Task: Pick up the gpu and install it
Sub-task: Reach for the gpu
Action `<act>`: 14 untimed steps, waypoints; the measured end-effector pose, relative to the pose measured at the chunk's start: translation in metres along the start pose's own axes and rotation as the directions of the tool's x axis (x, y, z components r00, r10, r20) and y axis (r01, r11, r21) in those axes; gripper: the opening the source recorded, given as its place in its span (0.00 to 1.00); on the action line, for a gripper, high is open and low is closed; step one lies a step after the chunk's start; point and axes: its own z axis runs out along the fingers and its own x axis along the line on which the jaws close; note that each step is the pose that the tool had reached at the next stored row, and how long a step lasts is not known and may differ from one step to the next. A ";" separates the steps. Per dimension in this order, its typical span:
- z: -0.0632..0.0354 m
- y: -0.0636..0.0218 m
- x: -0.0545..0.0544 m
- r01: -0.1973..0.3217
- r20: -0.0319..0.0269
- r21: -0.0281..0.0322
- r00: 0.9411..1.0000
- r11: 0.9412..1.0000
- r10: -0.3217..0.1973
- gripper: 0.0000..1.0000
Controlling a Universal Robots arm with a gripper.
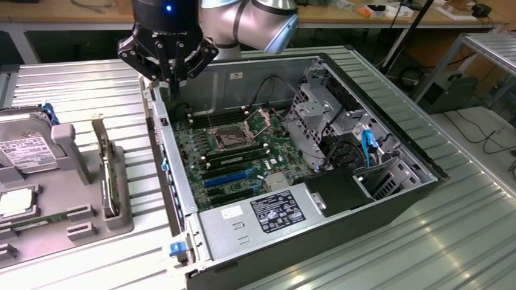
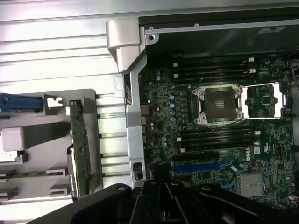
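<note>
The gpu (image 1: 106, 181) stands on edge in a slot of the grey holder (image 1: 77, 151) at the exterior view's left, its silver bracket at the far end. In the wrist view its greenish board edge (image 2: 80, 144) shows beside the case wall. My gripper (image 1: 171, 84) hangs shut and empty above the far left corner of the open computer case (image 1: 379, 115), up and away from the gpu. Its black fingers (image 2: 163, 196) come in at the wrist view's edge. The motherboard (image 1: 234, 151) lies bare inside the case, with a blue expansion slot (image 2: 201, 165).
A silver hard drive (image 1: 20, 148) with a white label and green memory sticks (image 1: 32, 220) sit in the same holder. The case's metal rear wall (image 1: 165, 163) stands between holder and motherboard. Drive cages and cables (image 1: 339, 121) fill the case's right side. A power supply (image 1: 266, 214) sits at its near end.
</note>
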 end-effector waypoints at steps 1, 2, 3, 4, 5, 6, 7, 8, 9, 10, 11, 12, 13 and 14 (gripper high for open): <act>0.0000 -0.0001 0.001 0.000 0.000 0.000 1.000 1.000 0.000 0.11; 0.0000 -0.0002 0.002 0.000 0.000 0.000 1.000 1.000 0.000 0.11; 0.0000 -0.0002 0.003 0.000 0.000 0.000 1.000 1.000 0.000 0.11; 0.0000 -0.0003 0.004 0.000 0.000 0.000 1.000 1.000 0.000 0.11; 0.0000 -0.0004 0.005 0.000 0.000 0.000 1.000 1.000 0.000 0.11; 0.0000 -0.0005 0.006 0.000 0.000 0.000 1.000 1.000 0.000 0.11; 0.0000 -0.0006 0.008 0.000 0.000 0.000 1.000 1.000 0.000 0.11; 0.0000 -0.0006 0.008 0.000 0.000 0.000 1.000 1.000 0.000 0.11; 0.0000 -0.0007 0.010 0.000 0.000 0.000 1.000 1.000 0.000 0.11; 0.0000 -0.0008 0.011 0.000 0.000 0.000 1.000 1.000 0.000 0.11; 0.0000 -0.0009 0.012 0.000 0.000 0.000 1.000 1.000 0.000 0.11; 0.0000 -0.0011 0.014 0.000 0.000 0.000 1.000 1.000 0.000 0.11; 0.0000 -0.0012 0.016 0.000 0.000 0.000 1.000 1.000 0.000 0.11; 0.0000 -0.0012 0.016 0.000 0.000 0.000 1.000 1.000 0.000 0.11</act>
